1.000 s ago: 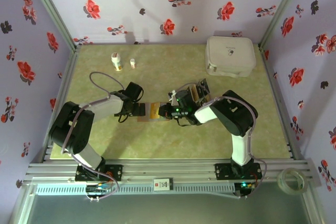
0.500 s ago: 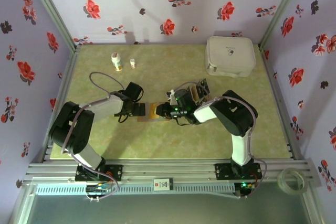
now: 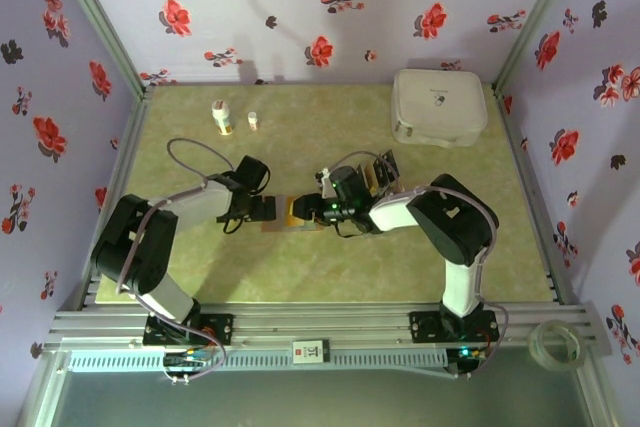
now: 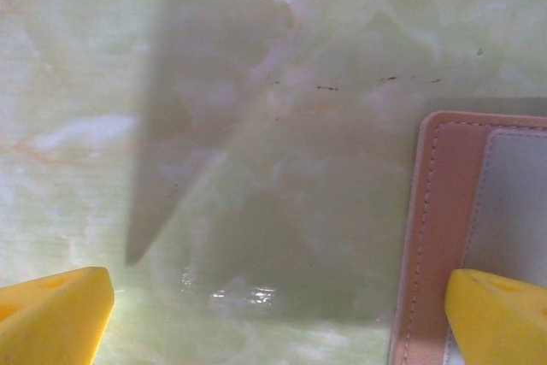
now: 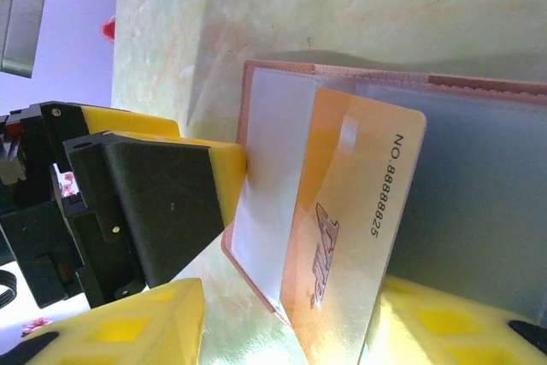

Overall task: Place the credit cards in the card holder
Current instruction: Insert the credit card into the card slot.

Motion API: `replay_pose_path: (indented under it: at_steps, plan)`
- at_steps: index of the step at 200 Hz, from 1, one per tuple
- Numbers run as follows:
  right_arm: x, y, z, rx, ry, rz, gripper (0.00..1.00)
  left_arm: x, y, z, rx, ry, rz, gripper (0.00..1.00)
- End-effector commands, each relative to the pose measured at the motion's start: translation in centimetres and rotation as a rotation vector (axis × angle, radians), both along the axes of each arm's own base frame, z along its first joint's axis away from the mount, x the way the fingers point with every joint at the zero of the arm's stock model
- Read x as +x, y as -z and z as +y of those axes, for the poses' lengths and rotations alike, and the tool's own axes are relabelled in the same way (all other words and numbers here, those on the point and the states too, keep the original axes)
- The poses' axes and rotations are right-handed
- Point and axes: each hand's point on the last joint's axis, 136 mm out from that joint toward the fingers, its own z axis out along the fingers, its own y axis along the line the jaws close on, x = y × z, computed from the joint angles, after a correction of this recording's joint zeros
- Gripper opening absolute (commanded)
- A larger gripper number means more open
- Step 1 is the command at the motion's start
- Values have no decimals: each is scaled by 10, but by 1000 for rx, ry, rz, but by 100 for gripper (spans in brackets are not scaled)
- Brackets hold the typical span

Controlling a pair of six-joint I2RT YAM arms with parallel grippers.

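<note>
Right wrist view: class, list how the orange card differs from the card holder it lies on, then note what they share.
Colour: the orange card is orange-yellow with black printed digits; the card holder has a reddish-brown stitched border and a pale inside. Size: the card is smaller than the holder. Both are flat, with rounded corners.

Colours, placed from the card holder [image 4: 444, 211]: its border is pinkish-brown with a pale stitched line, its inside pale grey-blue. Over it, an orange card [image 5: 350, 228] with black lettering. Beneath it, a pale green table [image 3: 300, 137] with marbled veining. Beside it, yellow pads [image 4: 51, 314] on the black left gripper [image 3: 268, 209]. Far beyond it, a white case [image 3: 440, 107] and lavender walls [image 3: 320, 7] with red and black flowers.
</note>
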Motion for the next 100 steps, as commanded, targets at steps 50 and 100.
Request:
replay_pose_path:
  at_steps: [50, 100]
  plan:
    - [-6, 20, -36, -348, -19, 1, 62, -14, 1, 18, -6, -50, 34, 100]
    - [-2, 13, -44, -486, -44, -40, 64, -14, 0, 19, -15, -59, 39, 100]
